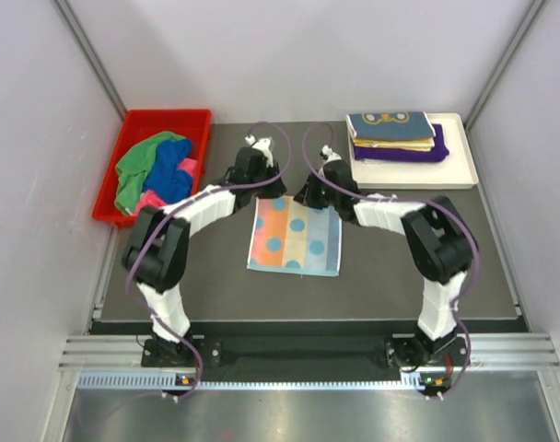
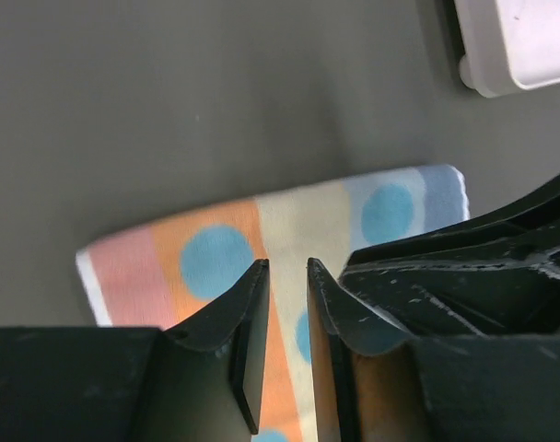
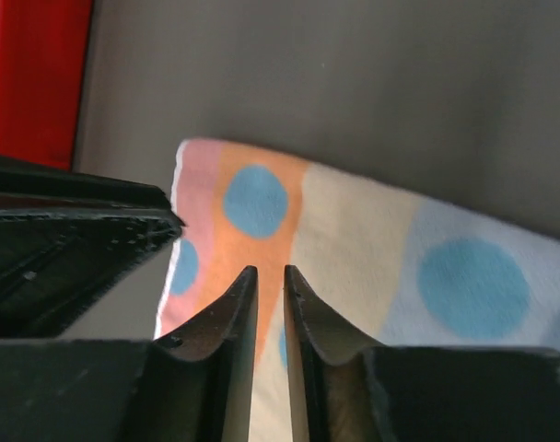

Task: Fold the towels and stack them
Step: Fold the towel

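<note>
Broadly, the work surface is a dark grey matte table mat (image 1: 390, 249) inside a white-walled enclosure. At its far left stands a red rectangular plastic bin (image 1: 110, 198) holding loose, crumpled cloths: a green towel (image 1: 133, 175), a royal blue terry towel (image 1: 174, 170) and a pink towel (image 1: 151, 198). At the far right sits a white rectangular tray (image 1: 464, 157) carrying a folded stack: a navy towel with yellow pattern (image 1: 390, 124) on top, a yellow towel (image 1: 395, 141) beneath it and a purple towel (image 1: 400, 154) at the bottom.

The item in work, an orange-pink, cream and pale blue striped towel with teal dots (image 1: 294, 238), lies flat at the centre of the mat, between the two arms and apart from both containers.

The left gripper (image 2: 286, 267) is over the far part of this towel, its jaws a narrow slot apart with the cloth visible between them. The right gripper (image 3: 271, 270) is over the same area, its jaws at an even narrower slot, with flat cloth visible through the gap. Contact with the cloth cannot be confirmed for either.

Handling judgement: the towel appears light, thin and limp. It will sag and crease wherever it is unsupported. Take hold at the two far corners, one per gripper, pinching the edge itself, so that the edge stays taut while it is carried over for the fold.
</note>
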Controlling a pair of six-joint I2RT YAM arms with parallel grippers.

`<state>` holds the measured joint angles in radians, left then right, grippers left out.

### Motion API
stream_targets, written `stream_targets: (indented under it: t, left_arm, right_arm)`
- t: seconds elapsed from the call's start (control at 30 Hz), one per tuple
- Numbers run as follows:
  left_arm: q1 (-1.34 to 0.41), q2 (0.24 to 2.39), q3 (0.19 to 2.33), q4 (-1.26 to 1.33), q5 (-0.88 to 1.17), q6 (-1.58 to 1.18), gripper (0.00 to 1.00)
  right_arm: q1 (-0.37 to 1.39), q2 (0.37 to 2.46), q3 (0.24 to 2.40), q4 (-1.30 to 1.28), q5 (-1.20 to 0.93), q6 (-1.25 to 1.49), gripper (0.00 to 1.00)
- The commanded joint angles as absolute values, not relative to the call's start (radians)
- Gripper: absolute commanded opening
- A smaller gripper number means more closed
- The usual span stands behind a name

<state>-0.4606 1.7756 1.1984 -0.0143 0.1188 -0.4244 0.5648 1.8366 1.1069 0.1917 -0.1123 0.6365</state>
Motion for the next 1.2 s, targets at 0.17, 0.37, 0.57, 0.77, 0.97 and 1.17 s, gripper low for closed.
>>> stream_targets:
  t: [0.17,0.37,0.57,0.77,0.97,1.17]
  left_arm:
    - [-0.374,2.016,1.367,0.04,0.296,-0.33,0.26]
    - [-0.362,2.083,1.378,0.017,0.235,-0.322,0.25]
    - [-0.361,2.112,1.384,0.005,0.147,-0.33,0.25]
    - [-0.36,2.123,1.393,0.005,0.146,-0.328,0.25]
    - [-0.36,2.121,1.397,-0.028,0.147,-0.33,0.25]
    - [-0.359,2.12,1.399,-0.032,0.144,-0.325,0.25]
  right_arm:
    - [0.477,2.11,1.311,0.426,-0.313,0.827,0.14]
    - [0.445,2.155,1.301,0.462,-0.325,0.857,0.13]
    - [0.405,2.161,1.235,0.524,-0.334,0.836,0.13]
    - [0.344,2.116,1.144,0.592,-0.364,0.786,0.13]
    - [0.341,2.002,1.115,0.569,-0.354,0.762,0.14]
    - [0.376,1.939,1.101,0.555,-0.353,0.778,0.15]
